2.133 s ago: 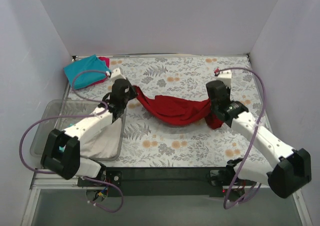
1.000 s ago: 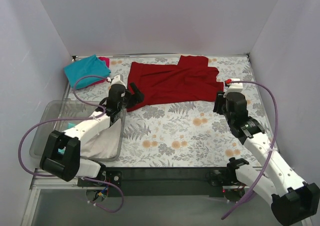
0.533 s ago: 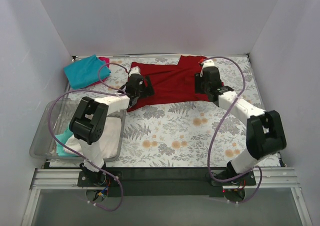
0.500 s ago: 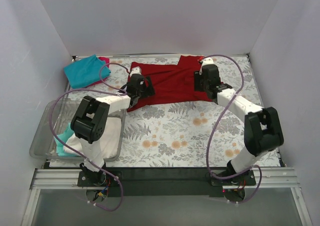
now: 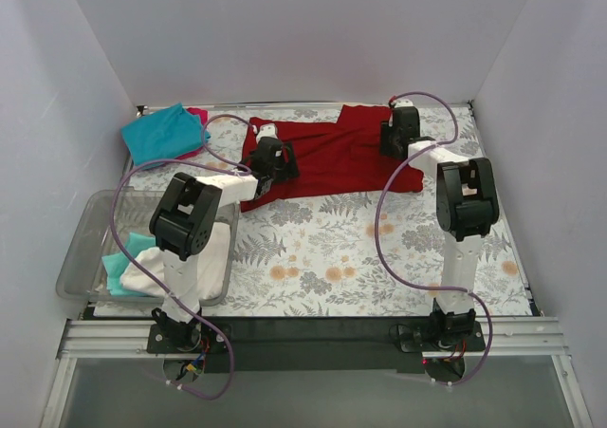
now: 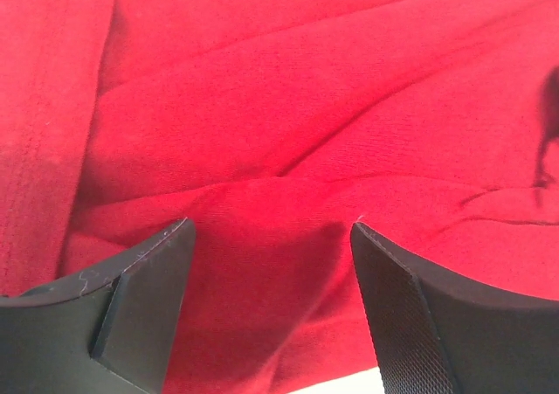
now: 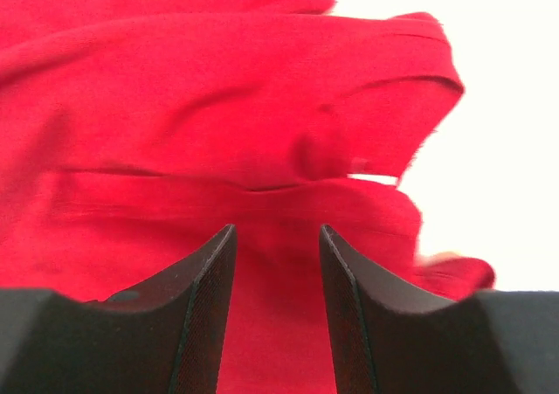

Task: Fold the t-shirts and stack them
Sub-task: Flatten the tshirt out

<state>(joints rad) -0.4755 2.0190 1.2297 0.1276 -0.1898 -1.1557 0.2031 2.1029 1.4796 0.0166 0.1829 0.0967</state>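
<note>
**Dark red shirt spread flat at the far side; both grippers released above its ends**

Far left corner: a folded teal shirt [image 5: 159, 132] lies on the table [image 5: 322, 252] with a magenta-pink shirt [image 5: 198, 115] showing from under its right edge. Nearer, on the left, a clear bin [image 5: 83, 233] holds a white shirt [image 5: 211, 257] and a smaller teal piece.

The left gripper [image 6: 271, 237] sits over the left end of the dark red shirt [image 5: 327, 158]. Its fingers are spread wide and hold nothing. In the wrist view, red cloth fills the whole gap, and a raised crease runs across just beyond the tips. I cannot tell whether the tips touch the fabric.

The red shirt lies opened out at the far middle of the table, its long axis running left to right, and a good deal rumpled. It is well apart from the teal pile.

The right gripper [image 7: 277, 232] is over the shirt's right end, near the far right corner. Its fingers are parted by a narrower gap and nothing is pinched between them. The cloth lies directly ahead of and below the tips, with a loose flap and bare table off to their right.

Judgement: each arm is nearer its own end, so a fold across the long axis would need a pinch at both ends. The creases may carry into that fold.
</note>
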